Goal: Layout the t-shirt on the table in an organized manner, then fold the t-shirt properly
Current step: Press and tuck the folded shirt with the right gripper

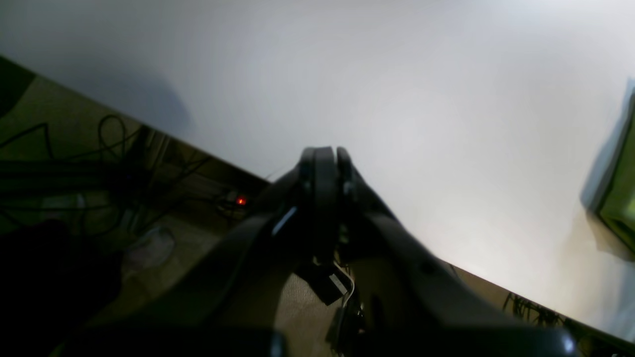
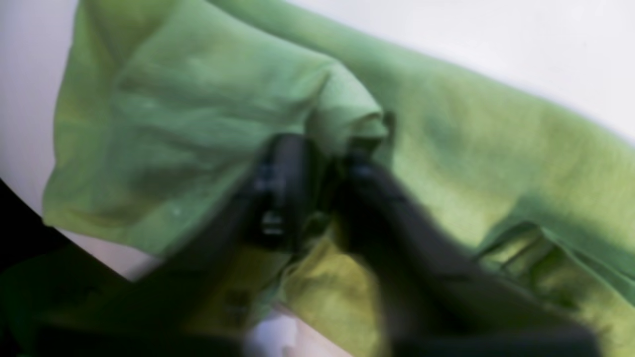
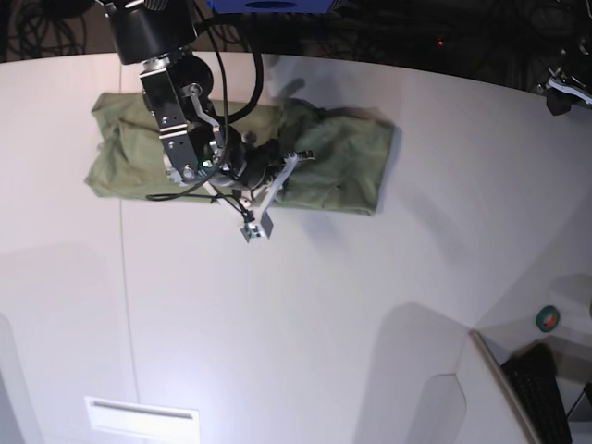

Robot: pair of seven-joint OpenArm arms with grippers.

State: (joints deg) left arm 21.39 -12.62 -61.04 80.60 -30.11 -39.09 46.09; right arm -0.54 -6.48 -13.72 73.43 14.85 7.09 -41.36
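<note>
Lying in a long strip at the far edge of the desk [image 3: 305, 305], the t-shirt [image 3: 333, 171] was already partly folded; folding step underway. Right claw [image 2: 322, 148] pinched a raised fold near its middle. Left claw [image 1: 325, 156] pressed together, empty, well apart. Next: lay the fold flat.

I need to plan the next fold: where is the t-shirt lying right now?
In the base view the t-shirt lies folded in a strip along the table's far edge, left of centre, with the right gripper down on its middle.
</note>
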